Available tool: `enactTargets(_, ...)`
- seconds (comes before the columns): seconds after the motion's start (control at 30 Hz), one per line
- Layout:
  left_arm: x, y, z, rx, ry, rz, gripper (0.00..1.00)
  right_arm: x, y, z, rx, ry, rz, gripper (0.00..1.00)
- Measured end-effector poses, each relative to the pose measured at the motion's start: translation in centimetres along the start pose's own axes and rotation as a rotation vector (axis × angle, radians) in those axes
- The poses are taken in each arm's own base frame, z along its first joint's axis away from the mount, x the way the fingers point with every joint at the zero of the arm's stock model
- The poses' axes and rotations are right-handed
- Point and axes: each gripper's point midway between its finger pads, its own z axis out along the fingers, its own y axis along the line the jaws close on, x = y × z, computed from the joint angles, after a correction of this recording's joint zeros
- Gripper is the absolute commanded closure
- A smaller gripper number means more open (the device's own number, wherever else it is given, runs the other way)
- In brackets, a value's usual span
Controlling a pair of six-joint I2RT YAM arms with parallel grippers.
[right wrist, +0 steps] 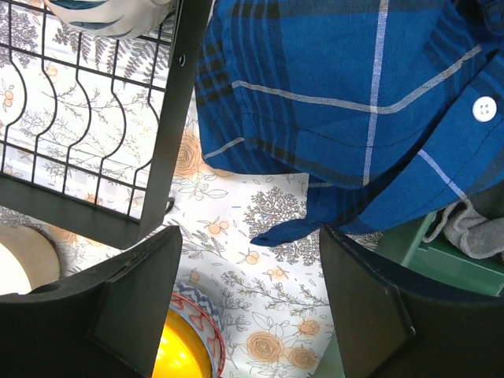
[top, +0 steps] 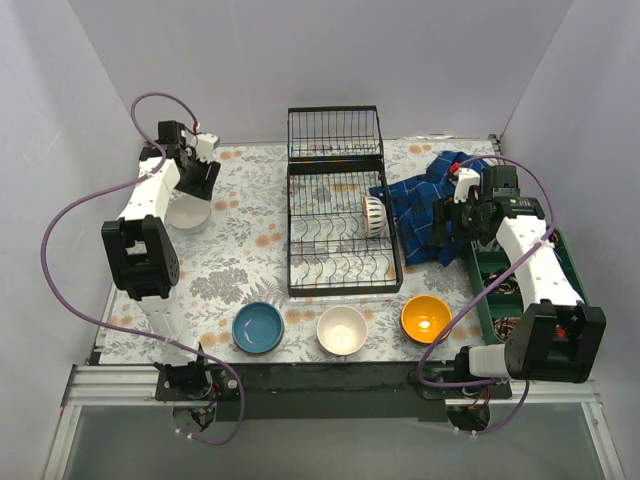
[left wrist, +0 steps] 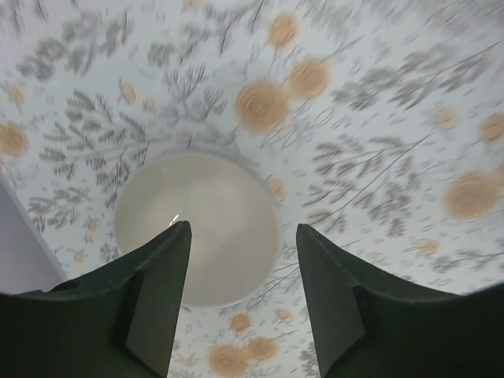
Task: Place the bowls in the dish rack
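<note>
while three bowls sit unloaded in front of the dish rack (top: 340, 215), both arms hover with jaws spread.
nearest the arm bases, a blue bowl (top: 258, 327), a white bowl (top: 341, 330) and an orange bowl (top: 426, 319) stand upright in a row on the floral tablecloth (top: 235, 255), just before the rack. farther in, one patterned bowl (top: 373, 216) lies on its side among the tines at the rack's right edge. the right gripper (right wrist: 248, 232) hangs released above the cloth between the rack and a blue plaid shirt (top: 425, 205), near a green tray (top: 500, 270). at far left, the left gripper (left wrist: 244, 228) hangs released over a pale bowl (left wrist: 197, 228).
</note>
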Motion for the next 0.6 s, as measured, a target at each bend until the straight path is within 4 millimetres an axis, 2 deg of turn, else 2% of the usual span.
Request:
enactTargets(0.07, 3.3, 1.9, 1.4, -0.021, 0.105, 0.005, 0.45, 0.0, 0.1, 0.0, -0.004, -0.002, 0.002, 0.21)
enactTargets(0.13, 6.9, 1.7, 2.6, -0.003, 0.225, 0.041, 0.45, -0.1, 0.2, 0.0, -0.007, -0.005, 0.005, 0.21)
enactTargets(0.37, 8.2, 0.3, 3.4, 0.022, 0.287, 0.107, 0.47, 0.1, 0.5, -0.3, -0.010, -0.023, 0.011, 0.21)
enactTargets(0.5, 8.3, 0.4, 3.7, 0.019, 0.294, 0.109, 0.55, -0.1, 0.5, -0.3, -0.009, -0.032, 0.008, 0.21)
enactTargets(0.53, 8.4, 0.4, 3.9, 0.017, 0.298, 0.109, 0.60, -0.1, 0.5, -0.3, -0.009, -0.032, 0.008, 0.21)
enactTargets(0.6, 8.8, 0.5, 4.3, 0.017, 0.312, 0.108, 0.62, -0.2, 0.4, -0.3, -0.008, -0.035, 0.007, 0.21)
